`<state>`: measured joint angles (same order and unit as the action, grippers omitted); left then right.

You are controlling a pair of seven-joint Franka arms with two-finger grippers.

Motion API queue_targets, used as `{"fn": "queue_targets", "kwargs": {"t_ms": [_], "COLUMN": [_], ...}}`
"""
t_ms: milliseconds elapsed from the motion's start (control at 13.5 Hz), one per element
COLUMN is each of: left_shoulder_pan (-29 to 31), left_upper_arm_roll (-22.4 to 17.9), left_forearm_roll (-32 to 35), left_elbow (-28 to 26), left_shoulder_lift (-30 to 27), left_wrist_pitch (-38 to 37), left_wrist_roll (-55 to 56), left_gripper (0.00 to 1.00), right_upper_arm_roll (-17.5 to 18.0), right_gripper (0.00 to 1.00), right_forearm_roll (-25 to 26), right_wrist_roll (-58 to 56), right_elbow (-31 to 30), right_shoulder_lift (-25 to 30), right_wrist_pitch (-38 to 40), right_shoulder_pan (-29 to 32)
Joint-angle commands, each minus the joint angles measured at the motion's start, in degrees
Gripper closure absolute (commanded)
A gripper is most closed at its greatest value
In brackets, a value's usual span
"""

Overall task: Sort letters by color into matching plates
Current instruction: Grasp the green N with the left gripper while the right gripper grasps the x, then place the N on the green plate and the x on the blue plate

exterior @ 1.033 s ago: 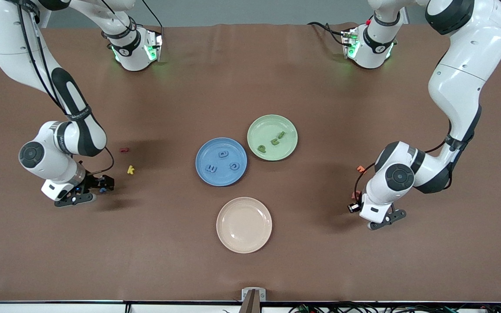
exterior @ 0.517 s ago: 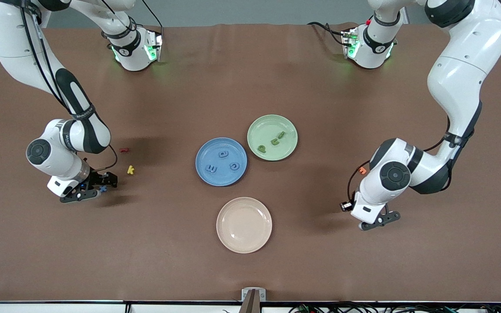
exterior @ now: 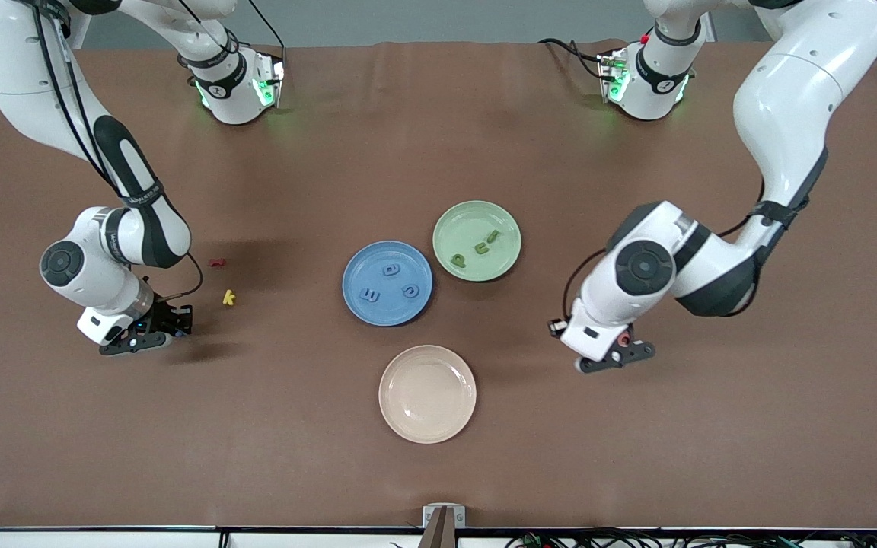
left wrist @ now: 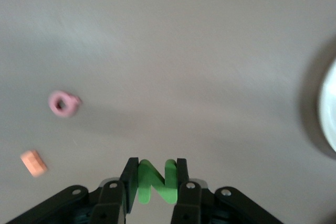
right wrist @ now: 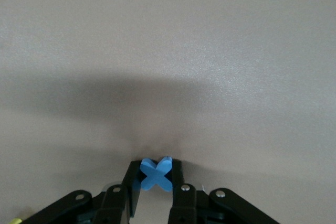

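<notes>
— Over the brown table (exterior: 438,472), what are we carrying?

— Our left gripper (left wrist: 155,182) has its fingers closed on a small flat green foam letter N (left wrist: 153,181), lifted above bare cloth between the beige plate (exterior: 428,393) and the left arm's end of the table. Our right gripper (right wrist: 156,178) is pinched on a small flat blue foam letter X (right wrist: 156,173), low over the table at the right arm's end, close to the yellow letter (exterior: 229,297) and the red letter (exterior: 216,263); we cannot tell whether the X touches the cloth.

— Which way do we go?

— The round pale green plastic plate (exterior: 476,240) lies toward the table's middle and farther from the front camera than where our left gripper hangs, and our left arm is the nearer one to it. The round medium blue plastic plate (exterior: 387,283), close beside it, is well apart from our right gripper, toward the middle.

— Room?

— We judge both paths open; each plate has bare patches among its three letters. The pink letter (left wrist: 63,103) and orange letter (left wrist: 34,163) lie clear.
</notes>
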<state>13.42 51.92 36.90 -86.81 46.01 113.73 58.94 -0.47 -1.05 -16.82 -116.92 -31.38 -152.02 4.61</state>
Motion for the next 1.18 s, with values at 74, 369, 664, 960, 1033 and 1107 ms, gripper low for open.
{"fn": "queue_targets", "kwargs": {"t_ms": [74,369,664,960,1033,1107], "left_shoulder_pan": [-3.64,-11.56,-14.11,-17.98,-18.25,-18.25], "left_upper_arm_roll": [1.96,1.96,2.05,2.05,1.96,1.96], "left_forearm_roll": [-0.52,-0.52,-1.39,-3.24,-3.24,-3.24], "left_elbow": [-3.1,-5.03,-8.9,-11.44,-12.32,-12.68], "left_shoulder_lift": [-0.75,0.22,0.31,0.83,0.83,0.83], "left_wrist_pitch": [-0.7,-0.7,-0.01,2.45,3.16,3.25], "left_wrist_roll": [9.14,21.45,29.01,36.58,37.55,37.73], "left_gripper": [1.0,1.0,1.0,0.98,0.98,0.96], "right_upper_arm_roll": [0.21,0.47,0.91,2.31,2.23,2.23], "right_gripper": [1.0,1.0,1.0,1.0,1.0,1.0], "right_forearm_roll": [0.26,0.26,-0.53,-2.81,-3.94,-4.56], "right_wrist_roll": [1.7,7.75,25.22,46.75,51.58,55.37], "right_elbow": [-0.06,3.71,3.55,3.37,3.46,3.46], "right_shoulder_lift": [-1.05,1.22,6.32,8.0,7.91,7.65], "right_wrist_pitch": [-0.48,10.91,19.2,19.57,18.78,17.29], "right_shoulder_pan": [0.05,-2.23,-9.78,-20.58,-23.74,-26.3]}}
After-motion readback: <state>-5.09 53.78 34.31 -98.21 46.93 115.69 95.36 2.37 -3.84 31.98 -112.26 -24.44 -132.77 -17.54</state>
